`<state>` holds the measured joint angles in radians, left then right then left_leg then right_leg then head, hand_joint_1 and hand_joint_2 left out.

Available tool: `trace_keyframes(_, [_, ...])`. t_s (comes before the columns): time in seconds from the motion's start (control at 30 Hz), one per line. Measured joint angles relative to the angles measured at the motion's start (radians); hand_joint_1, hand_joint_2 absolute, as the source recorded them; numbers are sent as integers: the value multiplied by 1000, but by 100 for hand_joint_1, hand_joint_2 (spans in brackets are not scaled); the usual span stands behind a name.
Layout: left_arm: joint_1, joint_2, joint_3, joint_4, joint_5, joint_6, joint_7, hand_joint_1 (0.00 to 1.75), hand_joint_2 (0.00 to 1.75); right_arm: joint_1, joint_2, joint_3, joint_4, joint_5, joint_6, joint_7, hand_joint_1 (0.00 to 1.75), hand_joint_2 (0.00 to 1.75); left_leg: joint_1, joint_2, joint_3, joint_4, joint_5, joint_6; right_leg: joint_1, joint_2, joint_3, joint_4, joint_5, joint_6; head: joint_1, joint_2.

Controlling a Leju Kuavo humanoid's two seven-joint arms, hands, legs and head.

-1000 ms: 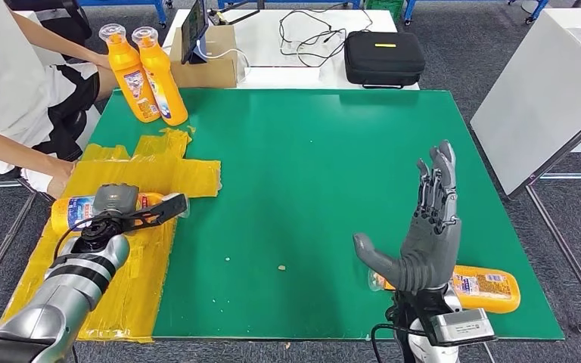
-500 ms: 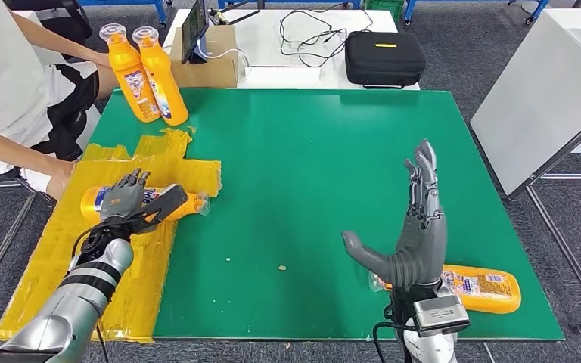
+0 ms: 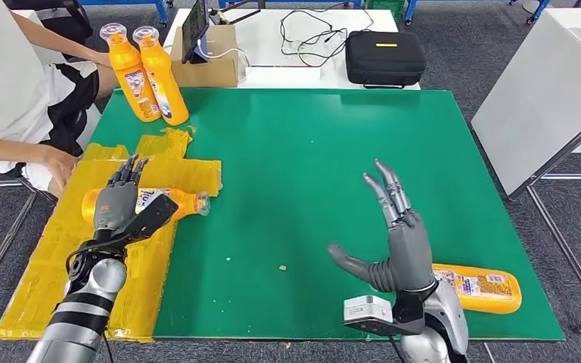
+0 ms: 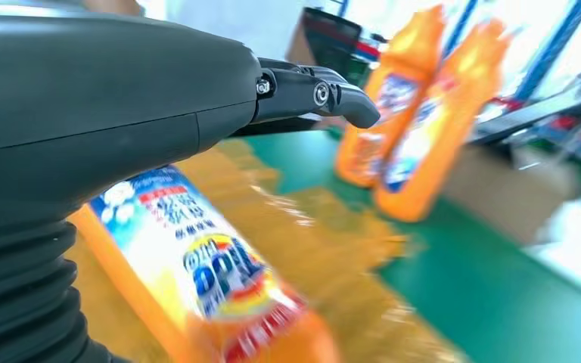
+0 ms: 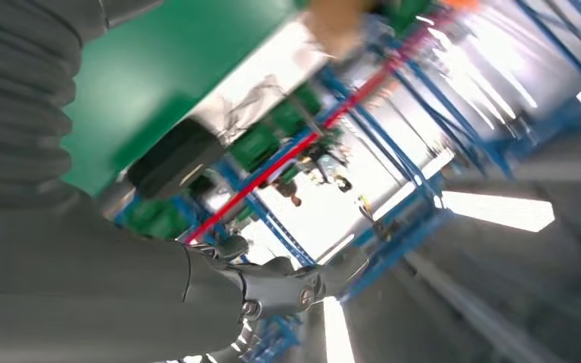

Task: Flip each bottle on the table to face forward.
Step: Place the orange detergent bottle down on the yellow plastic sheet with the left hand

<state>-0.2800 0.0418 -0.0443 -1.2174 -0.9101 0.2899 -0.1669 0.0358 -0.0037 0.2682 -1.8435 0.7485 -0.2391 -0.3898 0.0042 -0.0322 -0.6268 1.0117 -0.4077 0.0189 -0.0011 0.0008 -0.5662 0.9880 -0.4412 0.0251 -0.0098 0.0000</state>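
I hover my left robot hand [image 3: 119, 203], fingers spread and gripping nothing, over the lying detergent bottle [image 3: 168, 202] at nine o'clock, needing a centred wrap before rolling its label forward.

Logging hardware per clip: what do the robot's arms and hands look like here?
Both arms are silver. The left arm has black bands and a thin black cable looping at the wrist. Left hand and right hand are grey with slender fingers and a thick thumb. A silver camera box sits at the right wrist.
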Motion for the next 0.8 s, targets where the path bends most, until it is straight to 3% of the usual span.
trace_keyframes(0.27, [70, -19, 1, -165, 27, -14, -13, 0, 175, 4, -55, 4, 21, 29, 2, 12, 0, 175, 0, 0, 0, 0, 0, 0, 0, 0, 0, 0, 0, 0, 0, 0])
trace_keyframes(0.4, [105, -35, 4, -219, 116, -51, -66, 0, 175, 6, -95, 12, 27, 153, 23, 78, 0, 175, 0, 0, 0, 0, 0, 0, 0, 0, 0, 0, 0, 0, -1, 0])
trace_keyframes(0.57, [192, -77, -3, -318, 238, -133, -129, 0, 175, 39, -248, -4, 43, 191, 95, 117, 0, 175, -1, -3, -2, 0, -1, 1, -1, -2, -2, -1, -1, 1, 0, 0])
trace_keyframes(0.8, [246, -112, -54, -355, 306, -165, -156, 0, 175, 122, -427, -134, 48, 128, 186, 119, 0, 175, -4, -3, -3, 0, -2, 3, -3, -2, -2, -2, 0, 2, 0, 0])
